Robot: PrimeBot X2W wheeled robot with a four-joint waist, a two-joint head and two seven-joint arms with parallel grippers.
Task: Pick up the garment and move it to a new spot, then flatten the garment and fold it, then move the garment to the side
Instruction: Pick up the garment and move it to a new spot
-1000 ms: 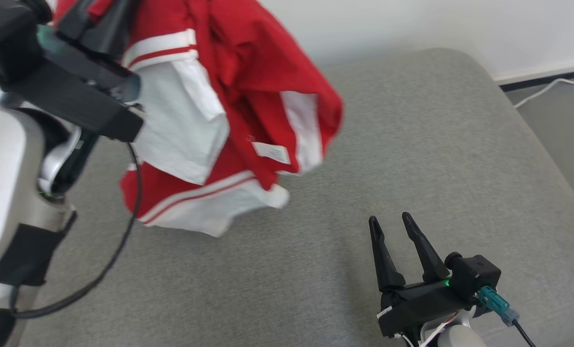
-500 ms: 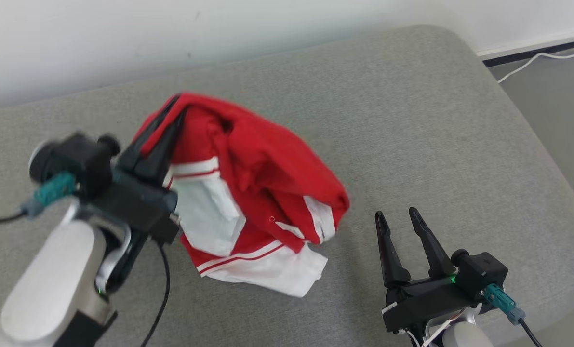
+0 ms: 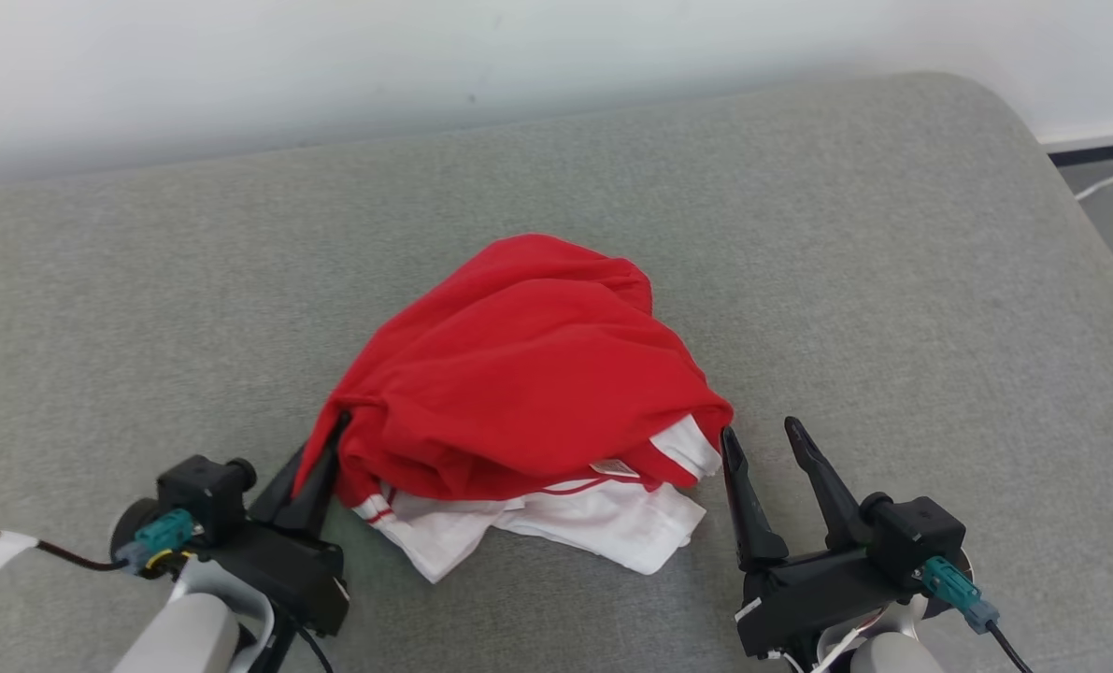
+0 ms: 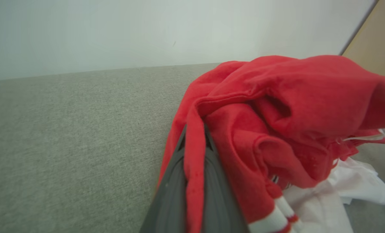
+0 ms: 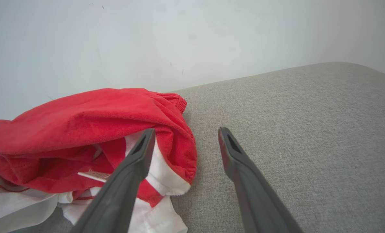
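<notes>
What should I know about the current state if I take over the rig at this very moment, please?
Left gripper: shut on the red edge of the garment.
Right gripper: open, empty, just beside the garment's right edge.
Garment: crumpled heap in the middle of the grey cushion.
Done: lifted a second ago, now laid down at its spot.
To do: release, flatten, fold, move aside.

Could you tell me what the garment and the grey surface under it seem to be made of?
The garment: soft matte fabric, probably cotton knit; it crumples in limp folds. The grey surface: woven upholstery cloth, seemingly padded; flecked weave, rounded edge.
</notes>
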